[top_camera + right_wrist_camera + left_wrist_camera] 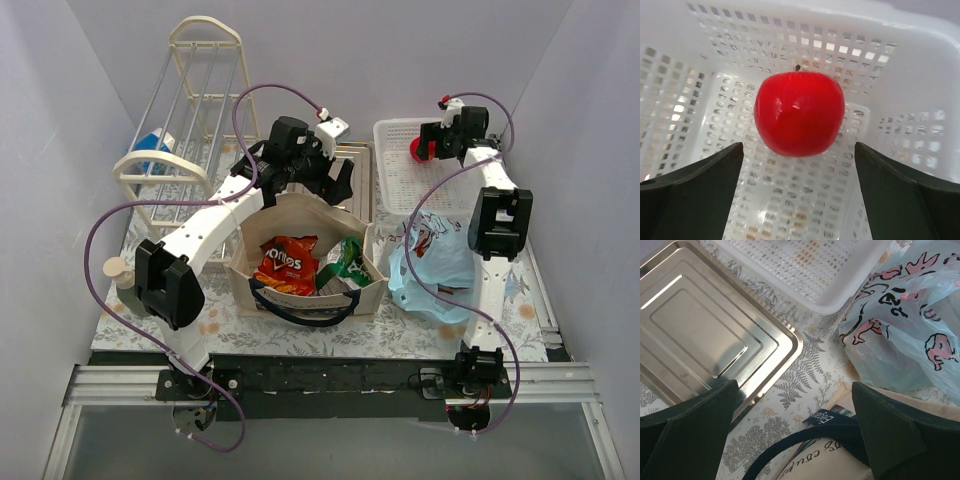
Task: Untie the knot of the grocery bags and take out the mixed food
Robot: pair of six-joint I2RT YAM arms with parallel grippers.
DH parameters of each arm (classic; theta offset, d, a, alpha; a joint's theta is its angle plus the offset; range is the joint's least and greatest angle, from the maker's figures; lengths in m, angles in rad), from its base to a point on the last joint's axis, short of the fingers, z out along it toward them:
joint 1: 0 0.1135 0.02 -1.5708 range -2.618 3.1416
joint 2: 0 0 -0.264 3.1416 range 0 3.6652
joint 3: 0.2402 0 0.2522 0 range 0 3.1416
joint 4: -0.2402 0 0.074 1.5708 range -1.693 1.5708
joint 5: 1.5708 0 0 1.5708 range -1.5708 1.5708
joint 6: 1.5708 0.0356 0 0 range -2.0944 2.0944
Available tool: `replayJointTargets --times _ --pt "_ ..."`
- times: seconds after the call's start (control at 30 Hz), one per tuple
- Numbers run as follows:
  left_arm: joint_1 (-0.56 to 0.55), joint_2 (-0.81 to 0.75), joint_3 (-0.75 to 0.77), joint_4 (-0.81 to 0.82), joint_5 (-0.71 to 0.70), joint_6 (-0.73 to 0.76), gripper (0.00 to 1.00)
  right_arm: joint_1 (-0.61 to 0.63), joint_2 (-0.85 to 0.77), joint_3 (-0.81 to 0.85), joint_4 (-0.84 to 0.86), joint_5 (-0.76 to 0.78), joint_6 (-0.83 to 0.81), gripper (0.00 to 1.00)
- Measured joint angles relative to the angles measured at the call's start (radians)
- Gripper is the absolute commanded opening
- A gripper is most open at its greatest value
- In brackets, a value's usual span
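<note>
Sitting in basket: red apple, stem up, inside the white basket.
Right fingers: spread wide either side of the apple, not touching it.
Left fingers: spread wide, empty, over the far rim of the tote.
Tote contents: chip bag and green snack bag.
Blue plastic bag: crumpled on the worktop, right of the tote.
</note>
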Motion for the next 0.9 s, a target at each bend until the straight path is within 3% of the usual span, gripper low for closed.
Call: replayJointTargets --times 0.13,0.27,0.4,0.53,0.73,0.8,0.9 --pt "0.0 0.0 0.0 0.025 0.024 -0.01 0.97 -0.019 -0.159 -0.085 -0.031 -0.026 0.012 0.99" --pt "0.0 0.0 0.0 0.061 0.04 -0.027 0.97 -0.04 -0.494 -0.328 -0.043 -0.1 0.011 0.98" --pt "0.0 -0.005 -0.01 0.092 0.047 -0.04 0.97 -0.035 -0.894 -0.584 -0.074 -0.183 -0.003 0.87" --pt "0.0 -0.03 -0.049 0.109 0.05 -0.055 0.97 0.024 -1.156 -0.676 -0.167 -0.273 -0.068 0.76" --pt "0.0 -0.042 -0.061 0.126 0.053 -0.089 0.97 0.101 -1.48 -0.872 -0.517 -0.373 -0.382 0.61" --pt "0.0 -0.042 -0.061 0.132 0.059 -0.104 0.97 0.101 -1.53 -0.877 -0.686 -0.388 -0.516 0.5" --pt "0.0 -0.042 -0.061 0.142 0.07 -0.125 0.97 0.108 -1.561 -0.873 -0.868 -0.391 -0.654 0.46"
